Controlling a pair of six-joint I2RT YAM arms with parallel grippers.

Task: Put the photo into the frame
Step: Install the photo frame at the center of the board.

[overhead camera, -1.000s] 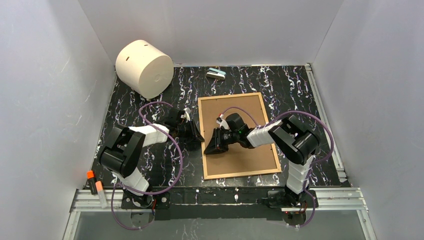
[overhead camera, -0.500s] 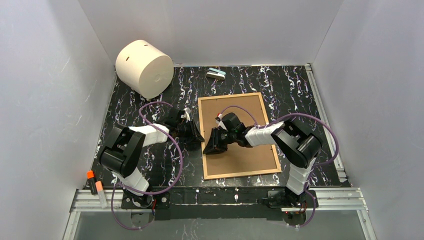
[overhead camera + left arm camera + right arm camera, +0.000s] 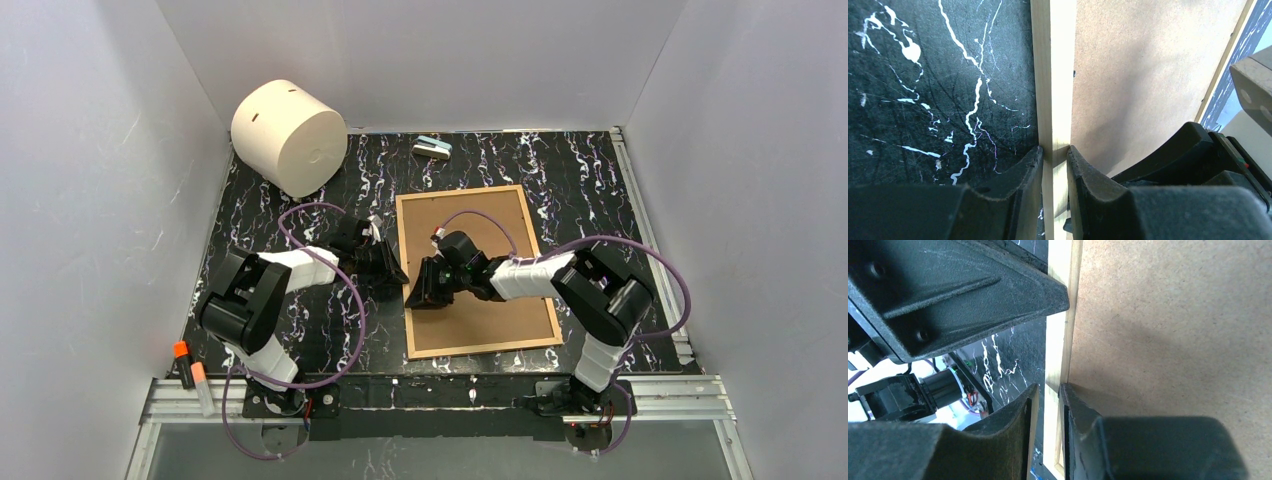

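Where the arm bases sit at the bottom of the overhead view, two orange-capped markers [image 3: 190, 367] lie at lower left, just beside the left base and well apart from the work. Beyond them, the black marbled table [image 3: 600, 200] carries the frame [image 3: 500, 325]. It lies flat at the centre with its brown fibreboard back upward and thin light-wood edges all round, its long sides running from bottom to top of the view, slightly skewed. Both arms extend inward to the frame's left long edge, roughly midway along it. The left gripper [image 3: 1054, 152] comes in from the left. Its wrist view shows one finger [image 3: 1018, 185] on the table side of the wood edge and the other on the board side, both bearing against the wood, so it is clenched on the frame. The right gripper [image 3: 1049, 392] extends across the brown back from the right and straddles the same edge just beside the left one. Its jaws sit close on either side of the wood, but I cannot tell whether they press it or stand slightly off. Farther back, near the top of the table and above the frame, lies a small grey-and-teal object [image 3: 432, 148]. At the upper left corner, a large white cylinder [image 3: 290, 135] lies on its side against the walls.
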